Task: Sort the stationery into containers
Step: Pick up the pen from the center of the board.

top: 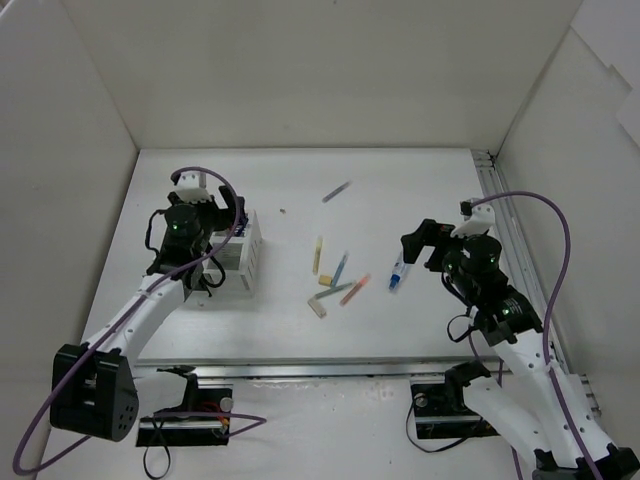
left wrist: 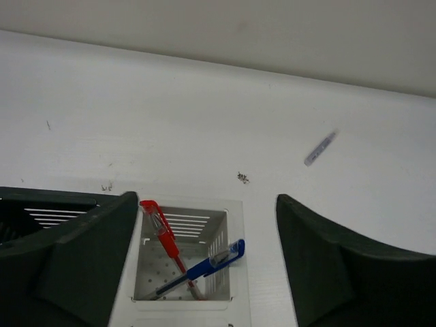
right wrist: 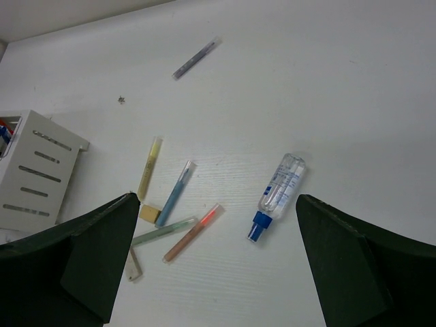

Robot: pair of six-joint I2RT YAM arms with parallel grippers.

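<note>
Fingers spread on both, left gripper (left wrist: 204, 228) is hovering over white organiser (left wrist: 236, 262), right gripper (right wrist: 218, 204) is waiting high near tube (right wrist: 281, 184) at loose pens' (right wrist: 174, 193) three o'clock.

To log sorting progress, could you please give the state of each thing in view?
white organiser, upright, two pens inside
red pen, leaning inside it
blue pen, leaning inside it
clear tube, lying flat, capped
grey pen, lying loose
yellow pen, lying loose
light blue pen, lying loose
green pen, lying loose
orange pen, lying loose
eraser, lying loose
second eraser, lying loose
left pincer, open above organiser
right pincer, open, empty
</note>
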